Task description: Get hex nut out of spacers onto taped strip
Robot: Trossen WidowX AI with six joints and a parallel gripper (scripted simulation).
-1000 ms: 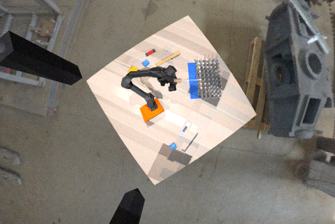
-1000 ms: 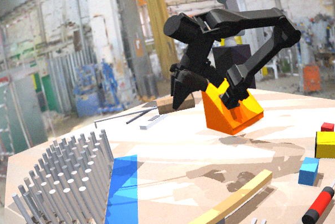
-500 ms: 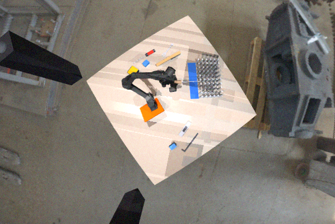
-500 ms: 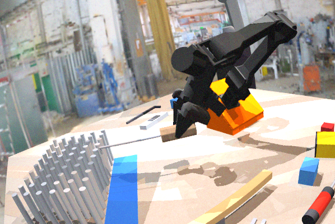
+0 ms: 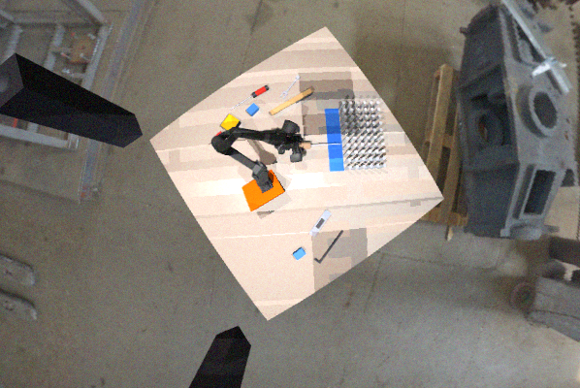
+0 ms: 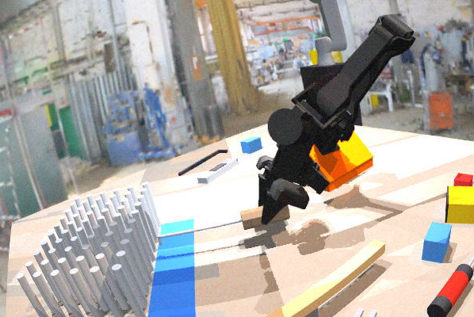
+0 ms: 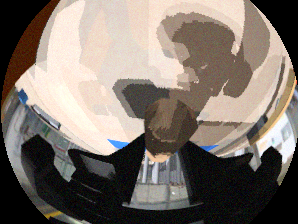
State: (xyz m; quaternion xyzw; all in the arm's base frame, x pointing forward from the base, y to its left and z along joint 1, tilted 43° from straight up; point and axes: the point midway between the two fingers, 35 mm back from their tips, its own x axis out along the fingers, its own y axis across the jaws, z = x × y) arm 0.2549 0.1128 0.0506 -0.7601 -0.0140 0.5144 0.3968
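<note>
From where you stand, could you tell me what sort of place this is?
Probably a factory or workshop hall: a heavy grey machine casting on a wooden pallet, a bare concrete floor, and blurred industrial machinery behind the table.
</note>
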